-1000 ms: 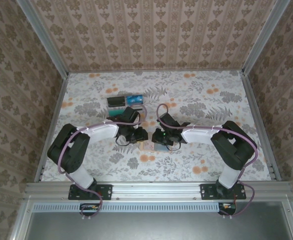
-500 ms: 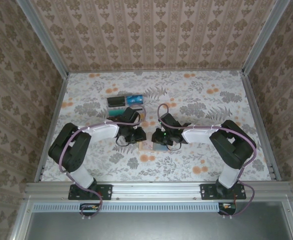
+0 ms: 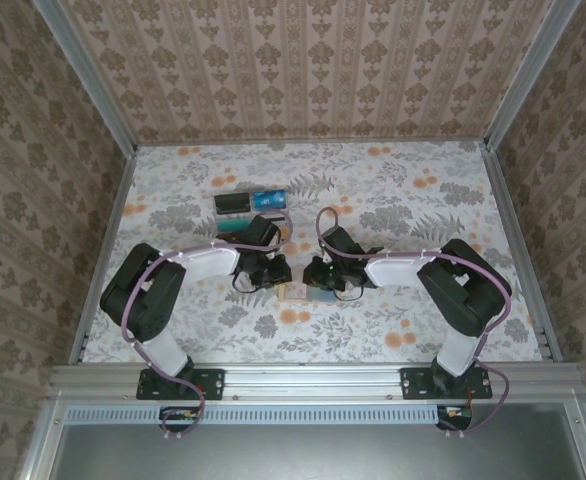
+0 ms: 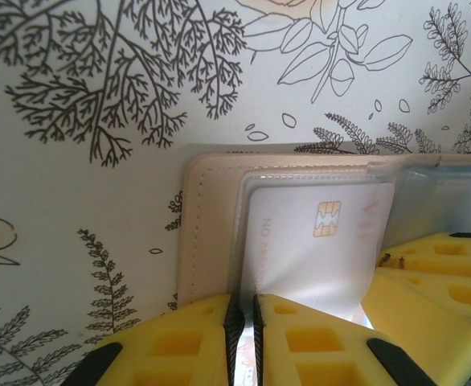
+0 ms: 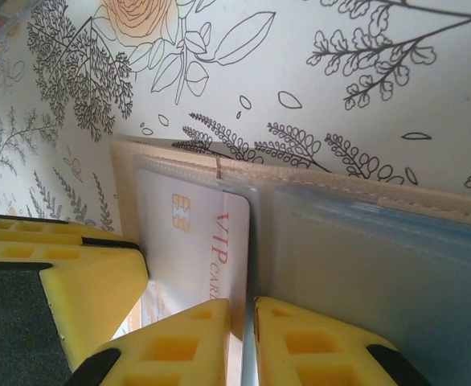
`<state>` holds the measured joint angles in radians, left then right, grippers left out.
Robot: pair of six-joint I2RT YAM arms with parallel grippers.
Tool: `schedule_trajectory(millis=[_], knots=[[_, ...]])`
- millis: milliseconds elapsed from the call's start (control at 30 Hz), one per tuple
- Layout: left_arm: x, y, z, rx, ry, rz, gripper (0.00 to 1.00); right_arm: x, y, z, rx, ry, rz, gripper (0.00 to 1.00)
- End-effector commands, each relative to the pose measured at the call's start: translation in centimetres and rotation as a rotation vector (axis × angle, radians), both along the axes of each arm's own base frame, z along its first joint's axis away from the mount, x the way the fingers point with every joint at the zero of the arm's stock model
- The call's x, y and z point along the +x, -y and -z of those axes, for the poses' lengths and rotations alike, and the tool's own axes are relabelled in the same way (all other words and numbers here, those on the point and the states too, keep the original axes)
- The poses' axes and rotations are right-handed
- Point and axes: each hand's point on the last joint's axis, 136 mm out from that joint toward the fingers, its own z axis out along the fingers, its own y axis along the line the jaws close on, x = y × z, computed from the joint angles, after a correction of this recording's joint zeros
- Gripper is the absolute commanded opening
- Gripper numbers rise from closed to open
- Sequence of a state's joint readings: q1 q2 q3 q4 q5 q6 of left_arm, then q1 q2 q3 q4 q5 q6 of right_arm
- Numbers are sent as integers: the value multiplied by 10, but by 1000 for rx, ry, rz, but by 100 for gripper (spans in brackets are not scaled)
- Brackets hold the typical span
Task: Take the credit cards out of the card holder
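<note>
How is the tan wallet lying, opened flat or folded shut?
Opened flat. The card holder's two inner halves both face up: a clear pocket holding a white chip card, and the blue-grey panel beside it.

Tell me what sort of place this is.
Probably a robot test cell dressed as a room: an aluminium frame holds wallpaper-print walls. The left arm and right arm are bolted to a floral table, working a card holder.

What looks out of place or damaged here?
Nothing stands out. The wallet lies open and flat, a white card sits straight in its clear pocket, and other cards lie flat beyond it.
</note>
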<state>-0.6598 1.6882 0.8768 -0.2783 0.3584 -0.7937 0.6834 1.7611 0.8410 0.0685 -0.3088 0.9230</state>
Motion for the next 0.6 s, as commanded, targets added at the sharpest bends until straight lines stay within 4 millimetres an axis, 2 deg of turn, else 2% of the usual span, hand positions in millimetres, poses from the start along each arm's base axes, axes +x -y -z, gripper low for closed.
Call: schedule_trajectory(millis=[0,200,433,567], knots=[[-16,-12,23,66,-77,-6,16,-2,-6,-7,50,12,-27,19],[-17,-14,27,79,-83,-7,16,-2,0,-5,35,5,-13,19],[-19,-15,29,81,-92,-1,15,-6,-14,0,106,-40,-53,19],[-19,-16,30,87,-92,-4,15,-5,-10,1,107,-38,-41,14]])
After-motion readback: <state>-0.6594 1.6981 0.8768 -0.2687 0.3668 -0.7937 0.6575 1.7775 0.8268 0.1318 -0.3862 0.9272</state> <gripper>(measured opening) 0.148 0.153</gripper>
